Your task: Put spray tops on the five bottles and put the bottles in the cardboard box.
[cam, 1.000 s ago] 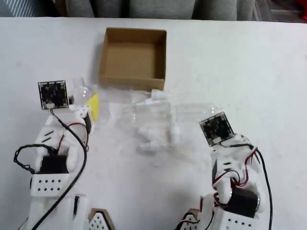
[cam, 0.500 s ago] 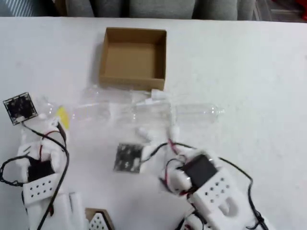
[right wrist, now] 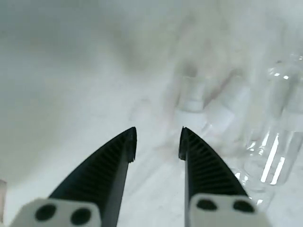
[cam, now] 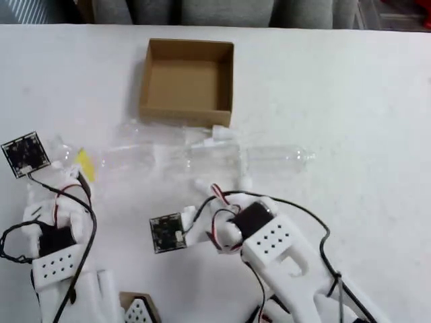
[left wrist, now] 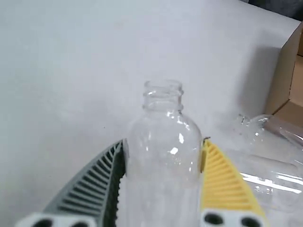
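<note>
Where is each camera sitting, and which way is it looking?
High view: fixed above the table, looking down on the cardboard box, lying bottles, left arm and right arm.
Left wrist view: on the left arm's wrist, looking along the left claw, shut on a topless bottle; grey and yellow fingers show.
Right wrist view: on the right arm's wrist, looking past the open right claw at spray tops on the table.
Shared: high and left wrist views both show the cardboard box.
</note>
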